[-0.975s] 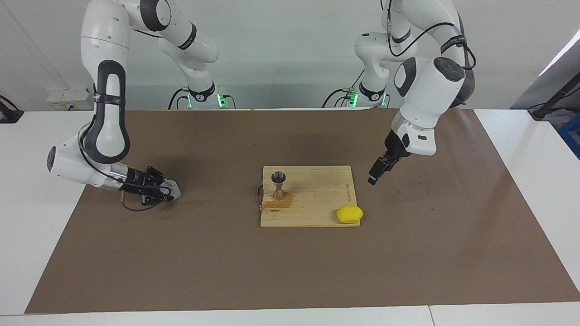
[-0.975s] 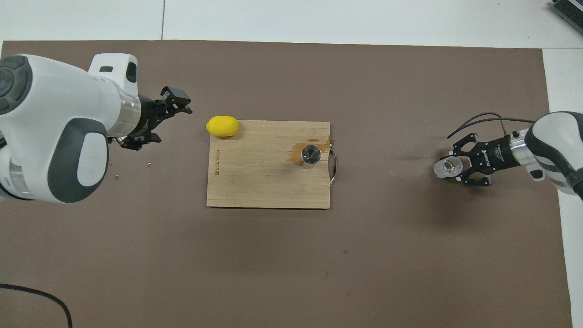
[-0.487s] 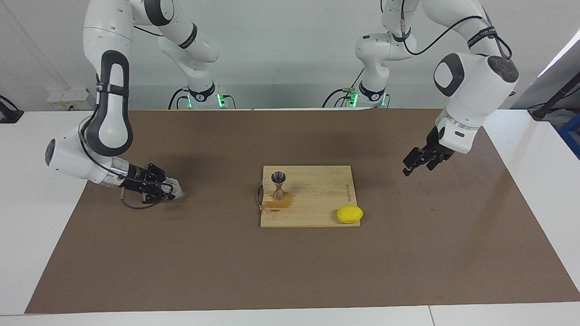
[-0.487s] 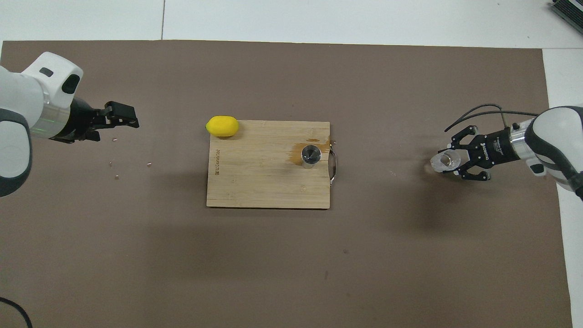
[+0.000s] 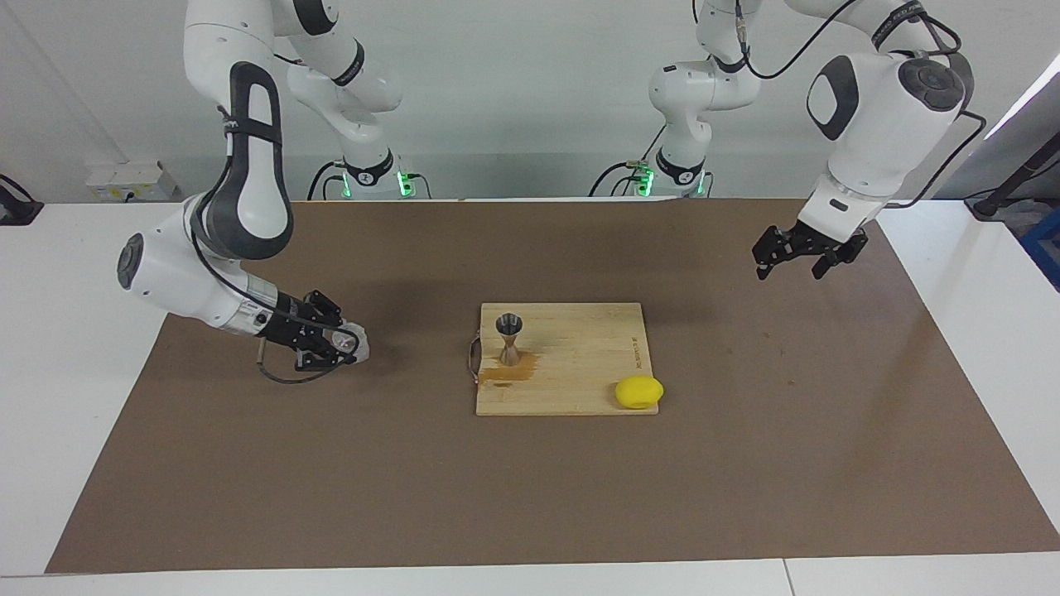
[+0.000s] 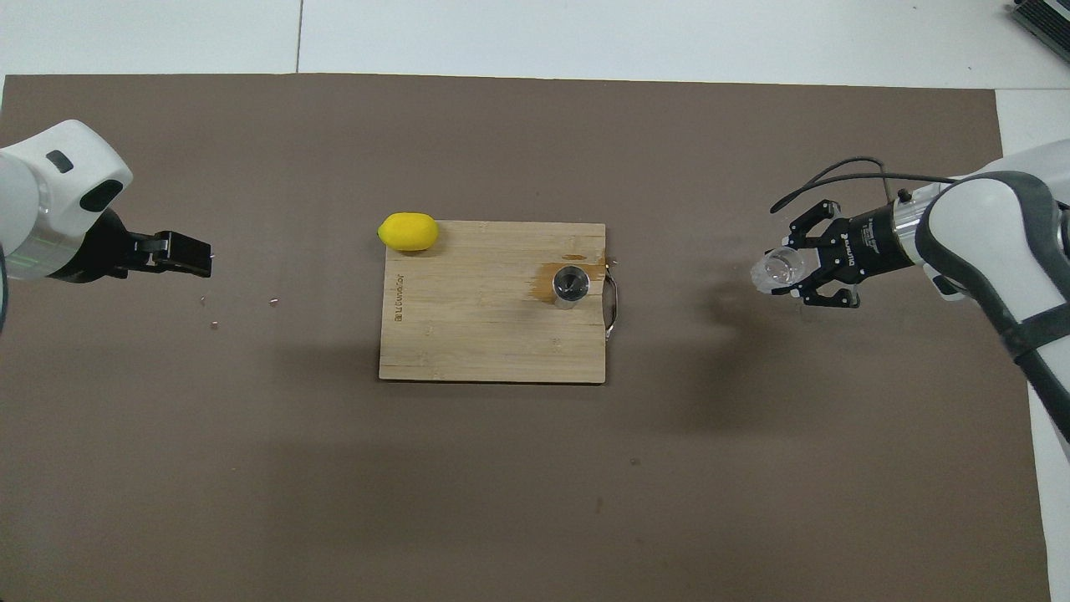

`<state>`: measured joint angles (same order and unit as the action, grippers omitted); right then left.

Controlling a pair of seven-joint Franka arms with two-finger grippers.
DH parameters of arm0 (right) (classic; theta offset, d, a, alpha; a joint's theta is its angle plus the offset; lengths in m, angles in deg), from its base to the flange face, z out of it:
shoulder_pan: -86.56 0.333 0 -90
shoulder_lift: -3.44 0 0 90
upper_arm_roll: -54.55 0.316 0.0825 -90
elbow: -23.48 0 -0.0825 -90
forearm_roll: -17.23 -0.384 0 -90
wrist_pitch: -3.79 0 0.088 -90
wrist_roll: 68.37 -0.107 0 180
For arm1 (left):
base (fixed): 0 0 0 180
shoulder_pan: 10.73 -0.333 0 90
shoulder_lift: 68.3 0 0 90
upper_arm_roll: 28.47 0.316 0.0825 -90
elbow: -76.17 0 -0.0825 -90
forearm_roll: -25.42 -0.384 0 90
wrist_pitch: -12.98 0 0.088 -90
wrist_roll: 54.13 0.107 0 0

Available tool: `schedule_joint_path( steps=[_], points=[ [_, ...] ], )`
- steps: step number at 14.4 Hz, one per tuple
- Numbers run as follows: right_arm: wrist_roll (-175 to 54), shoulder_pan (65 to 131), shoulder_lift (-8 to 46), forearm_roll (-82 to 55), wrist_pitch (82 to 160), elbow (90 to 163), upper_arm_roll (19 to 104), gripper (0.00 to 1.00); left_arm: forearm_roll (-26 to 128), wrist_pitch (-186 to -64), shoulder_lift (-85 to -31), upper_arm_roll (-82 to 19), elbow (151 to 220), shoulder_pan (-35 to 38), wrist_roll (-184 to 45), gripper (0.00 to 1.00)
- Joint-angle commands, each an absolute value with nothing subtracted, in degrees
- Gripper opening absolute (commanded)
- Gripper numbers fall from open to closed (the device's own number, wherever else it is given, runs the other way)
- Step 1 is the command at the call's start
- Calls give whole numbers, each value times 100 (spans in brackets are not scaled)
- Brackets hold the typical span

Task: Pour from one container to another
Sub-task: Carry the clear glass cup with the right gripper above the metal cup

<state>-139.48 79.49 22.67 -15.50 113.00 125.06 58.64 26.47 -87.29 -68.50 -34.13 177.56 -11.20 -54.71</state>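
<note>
Right gripper clamps the glass tumbler above the mat; toward the right arm's end stands the jigger on the cutting board (lemon at the corner toward the left arm). Left gripper, jaws apart, draws back from the board.

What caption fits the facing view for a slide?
Right gripper carries a glass tumbler toward the jigger on the cutting board; open left gripper draws back.

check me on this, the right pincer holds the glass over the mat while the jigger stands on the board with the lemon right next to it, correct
Not quite. The lemon sits at the board's corner toward the left arm's end, apart from the jigger, as the facing view shows. The right pincer does hold the glass over the mat.
</note>
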Motion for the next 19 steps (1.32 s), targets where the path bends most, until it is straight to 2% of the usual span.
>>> schedule_joint_path(
  steps=[1,3,6,11,17,19],
  points=[
    [-14596,8373,2243,-1556,11339,12263,5841,0,2490,-7758,-6892,-3418,17024,-1073,-5369,100],
    [-15167,8699,2251,-1303,11374,12035,5850,0,2498,-7501,-6900,-3436,16845,-1064,-5299,100],
    [-16099,9261,2348,-774,11462,11639,5859,0,2525,-7649,-7049,-3453,17134,-1020,-5299,100],
    [-16838,9921,2515,-142,11480,11278,5859,0,2525,-7650,-7094,-3427,17205,-994,-5281,100],
    [-16892,10220,2576,457,11664,11146,5859,0,2560,-7466,-7164,-3410,16925,-1047,-5299,100],
    [-16892,10361,2585,658,11988,11137,5859,0,2569,-7474,-7199,-3410,16906,-1047,-5299,100]
  ],
)
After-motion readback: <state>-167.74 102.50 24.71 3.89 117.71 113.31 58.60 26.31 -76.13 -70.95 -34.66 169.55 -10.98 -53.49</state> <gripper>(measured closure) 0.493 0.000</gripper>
